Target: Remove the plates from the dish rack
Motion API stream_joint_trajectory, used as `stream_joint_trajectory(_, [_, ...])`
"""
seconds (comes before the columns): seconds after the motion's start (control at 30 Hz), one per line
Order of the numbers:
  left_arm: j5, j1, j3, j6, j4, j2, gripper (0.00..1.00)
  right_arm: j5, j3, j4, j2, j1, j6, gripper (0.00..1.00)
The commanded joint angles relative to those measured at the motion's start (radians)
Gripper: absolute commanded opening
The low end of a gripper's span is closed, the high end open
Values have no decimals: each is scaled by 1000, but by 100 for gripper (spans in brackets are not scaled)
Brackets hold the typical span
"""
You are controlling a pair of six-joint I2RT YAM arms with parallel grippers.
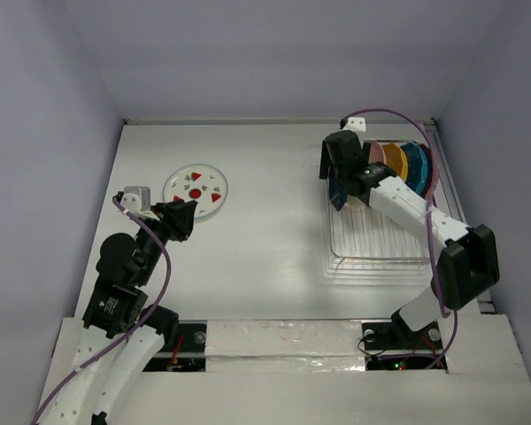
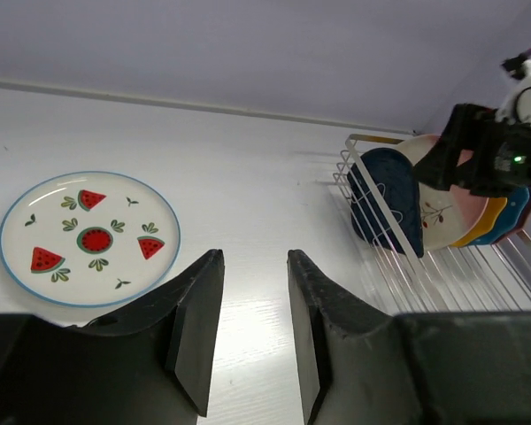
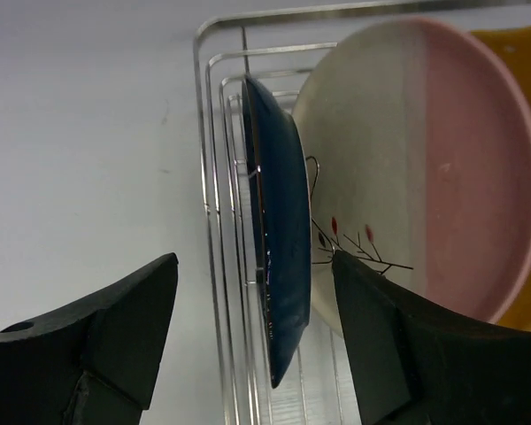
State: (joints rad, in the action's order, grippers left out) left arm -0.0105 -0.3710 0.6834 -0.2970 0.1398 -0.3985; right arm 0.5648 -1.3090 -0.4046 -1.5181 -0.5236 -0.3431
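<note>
The watermelon plate lies flat on the white table over on the left, well apart from the dish rack, so I'd count 1 plate as unloaded. The left gripper hovers just on the near side of it, fingers spread and holding nothing. From its position I'd guess it is simply waiting out of the way.

The work is on the right. The other plates stand on edge in a row at the rack's far end, held up by the wire prongs, so only their rims are there to take hold of. That explains the right gripper. It is spread wide across the outermost one, with 1 finger on the open-table side of the navy plate and the other in the gap between it and the cream-and-pink plate behind. Neither pad looks pressed against the navy plate, so I'd call this lining up for a pinch, not a grip.

Some things are hard to read. From overhead the right arm covers the navy plate and much of the cream-and-pink one. Past them I can make out a yellow plate and a teal plate; anything behind those is too thin a sliver to name. In the wrist view I cannot tell whether the inner finger touches the cream-and-pink face, and the navy plate's lower edge is lost among the wires.
</note>
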Motion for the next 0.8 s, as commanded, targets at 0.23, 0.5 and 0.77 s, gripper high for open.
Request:
stream_joint_trajectory(0.23, [6,4,38,2,-37,-5,33,96,-157,-112,-229,60,61,67])
stream_joint_trajectory(0.5, [35,4,38,2,-39,-2,34,196,-228,-138,-310,60,87,43])
stream_joint_trajectory(0.77, [27,4,41,6,-36,10,34,248,-272,-178,-304,60,119,5])
